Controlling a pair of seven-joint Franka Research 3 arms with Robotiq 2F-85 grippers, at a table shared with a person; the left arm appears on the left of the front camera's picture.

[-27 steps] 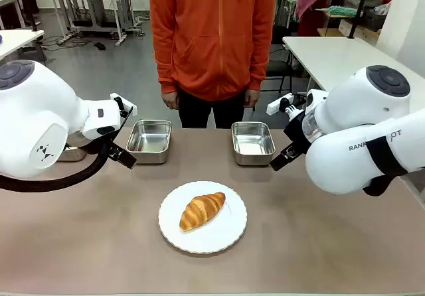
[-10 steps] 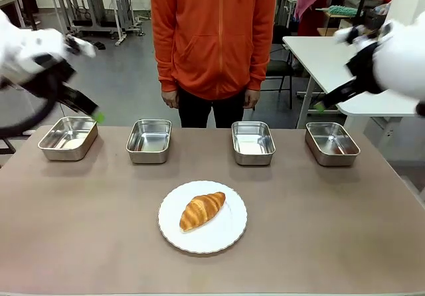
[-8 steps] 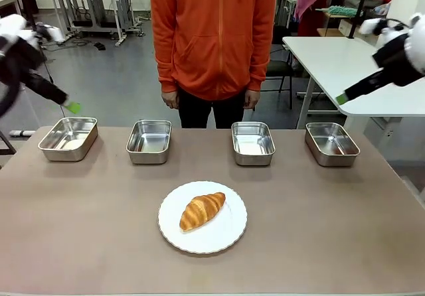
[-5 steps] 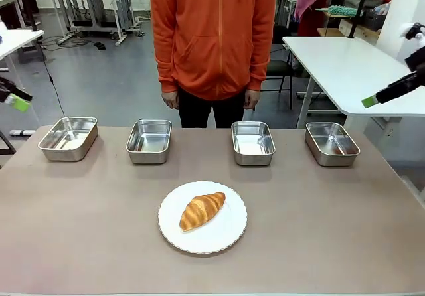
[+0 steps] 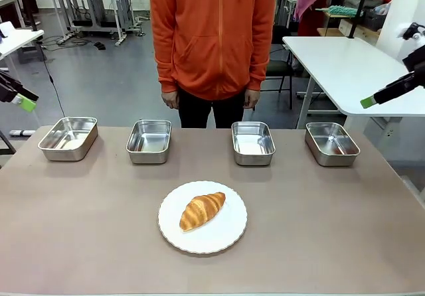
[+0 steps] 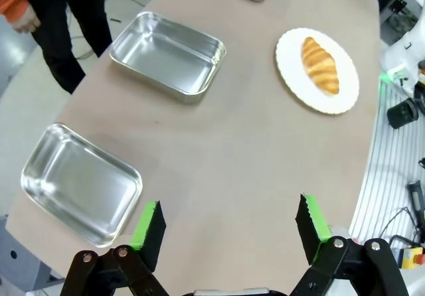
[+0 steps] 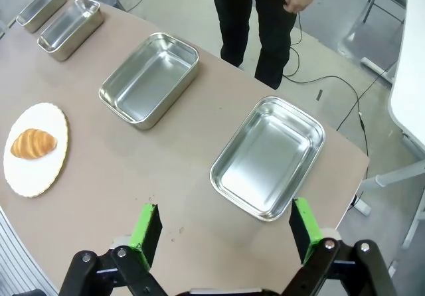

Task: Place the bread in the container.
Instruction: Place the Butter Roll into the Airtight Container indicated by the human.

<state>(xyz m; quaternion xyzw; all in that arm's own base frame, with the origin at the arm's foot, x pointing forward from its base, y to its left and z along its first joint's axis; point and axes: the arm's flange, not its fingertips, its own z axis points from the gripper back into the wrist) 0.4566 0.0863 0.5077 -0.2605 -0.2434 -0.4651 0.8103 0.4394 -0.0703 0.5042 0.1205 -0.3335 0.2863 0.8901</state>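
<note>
The brown table (image 5: 80, 229) is clear of arms in the front view, both now pulled back past its ends. The bread (image 5: 202, 210) lies untouched on the white plate (image 5: 229, 239), with four steel containers (image 5: 253, 162) in a row behind the plate. In the left wrist view, my left gripper (image 6: 229, 220) is wide and empty, high and well off the plate. In the right wrist view, the right gripper (image 7: 224, 228) is likewise. I judge the pick not yet begun.

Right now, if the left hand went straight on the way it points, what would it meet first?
Probably bare tabletop, between the nearest steel tray and the plate holding the croissant; depth is hard to judge.
</note>
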